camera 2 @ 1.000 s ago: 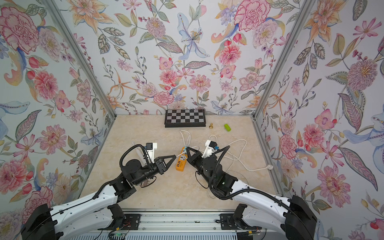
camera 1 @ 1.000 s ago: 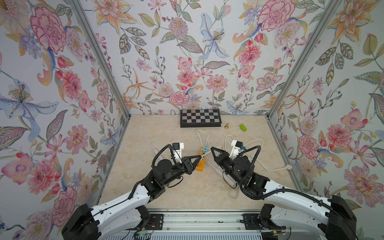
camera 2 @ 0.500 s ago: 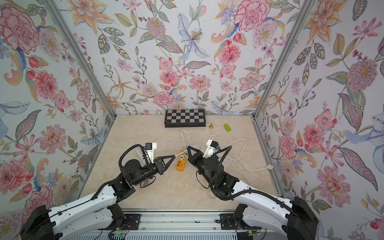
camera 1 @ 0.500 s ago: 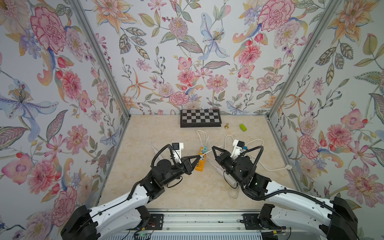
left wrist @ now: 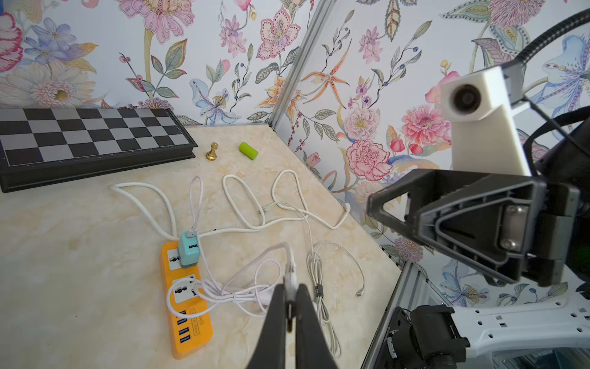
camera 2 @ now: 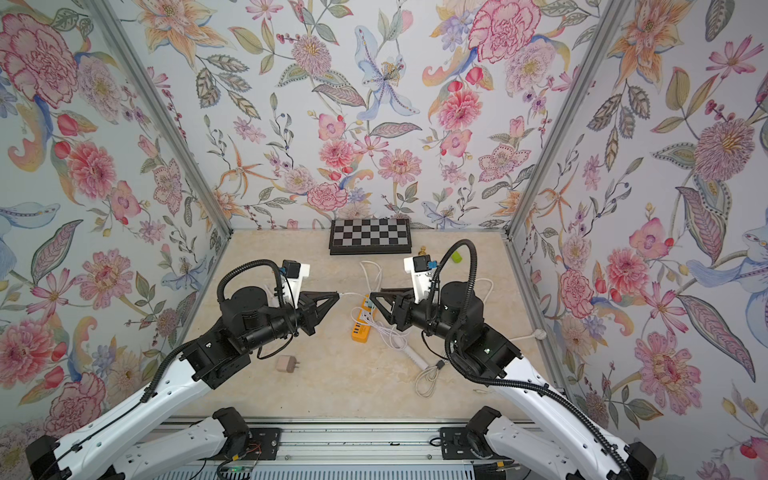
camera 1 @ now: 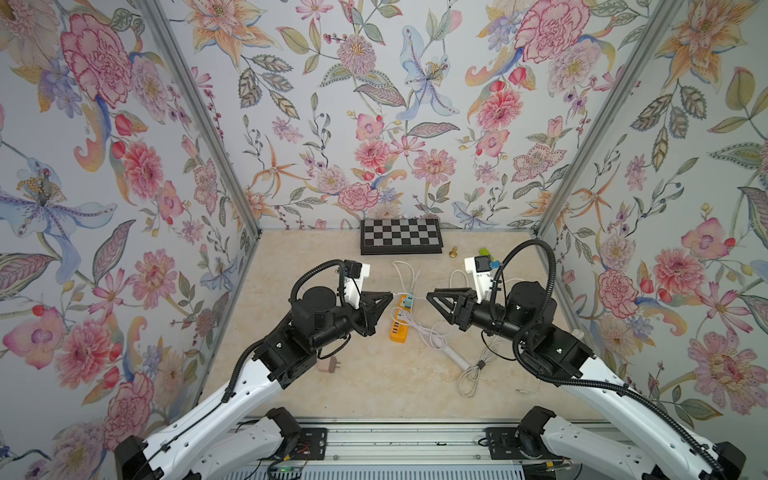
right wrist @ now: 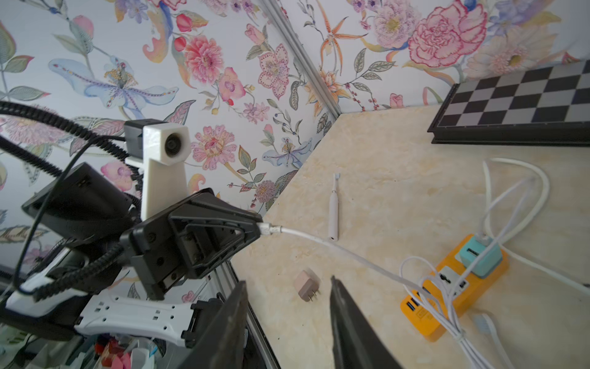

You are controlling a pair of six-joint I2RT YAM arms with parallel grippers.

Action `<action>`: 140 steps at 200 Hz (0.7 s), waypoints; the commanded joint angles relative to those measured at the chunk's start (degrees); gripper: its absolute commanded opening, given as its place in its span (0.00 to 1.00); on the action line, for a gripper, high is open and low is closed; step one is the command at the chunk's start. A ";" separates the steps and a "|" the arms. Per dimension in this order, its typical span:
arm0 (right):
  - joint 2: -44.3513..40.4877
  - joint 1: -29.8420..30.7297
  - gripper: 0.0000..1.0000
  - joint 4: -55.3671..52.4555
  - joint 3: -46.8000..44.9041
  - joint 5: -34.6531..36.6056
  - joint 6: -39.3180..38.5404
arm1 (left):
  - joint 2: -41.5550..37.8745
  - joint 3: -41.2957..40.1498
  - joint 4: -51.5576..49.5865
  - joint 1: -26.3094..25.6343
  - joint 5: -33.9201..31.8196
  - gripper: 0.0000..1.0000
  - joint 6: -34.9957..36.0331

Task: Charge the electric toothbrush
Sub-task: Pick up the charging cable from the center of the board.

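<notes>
The electric toothbrush point(right wrist: 333, 207) is slim and white and lies flat on the table near the left wall; my left arm hides it in both top views. My left gripper point(left wrist: 290, 287) is shut on the plug end of a white charging cable point(right wrist: 335, 247), held above the table. The cable runs down to a tied bundle on the orange power strip point(camera 1: 401, 322). A teal USB charger point(left wrist: 189, 252) sits plugged into the strip. My right gripper point(right wrist: 287, 281) is open and holds nothing. It faces the left gripper point(camera 1: 390, 294) across a gap over the strip.
A chessboard point(camera 1: 401, 241) lies flat near the back wall, with a gold pawn point(camera 1: 454, 251) and a green cylinder point(camera 1: 484, 251) beside it. A beige plug adapter point(camera 1: 328, 366) lies under the left arm. Loose white cables point(left wrist: 249, 204) and a tied coil point(camera 1: 478, 365) lie right of the strip.
The right gripper has opened and drawn back to the right, away from the cable plug. The left gripper has closed on that plug and has risen a little.
</notes>
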 commanded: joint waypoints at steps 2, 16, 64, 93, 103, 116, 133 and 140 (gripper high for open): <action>-0.75 -0.75 0.43 -7.76 1.77 -11.59 -18.05 | 0.99 5.70 -11.75 0.47 2.72 0.00 8.95; 0.93 -0.76 0.42 -7.71 2.59 -12.64 -22.88 | 1.82 7.37 -14.60 0.50 4.30 0.00 11.03; 13.25 -3.12 0.44 -7.61 8.90 -27.32 -31.18 | 4.12 8.19 -16.66 0.46 10.87 0.00 14.81; 21.56 -5.97 0.47 -7.43 11.98 -34.60 -32.15 | 6.13 8.77 -17.66 0.44 10.94 0.00 16.29; 23.79 -6.62 0.47 -7.41 12.42 -36.49 -32.35 | 5.99 8.37 -16.86 0.41 11.22 0.00 16.51; 26.21 -7.05 0.46 -7.11 12.77 -39.81 -32.35 | 5.72 8.02 -16.27 0.45 11.12 0.00 16.64; 28.50 -7.00 0.46 -7.16 12.82 -42.27 -32.33 | 5.78 8.22 -16.23 0.44 10.46 0.00 16.82; 28.99 -6.87 0.45 -7.12 12.61 -42.33 -32.56 | 6.00 8.35 -16.36 0.45 10.66 0.00 16.99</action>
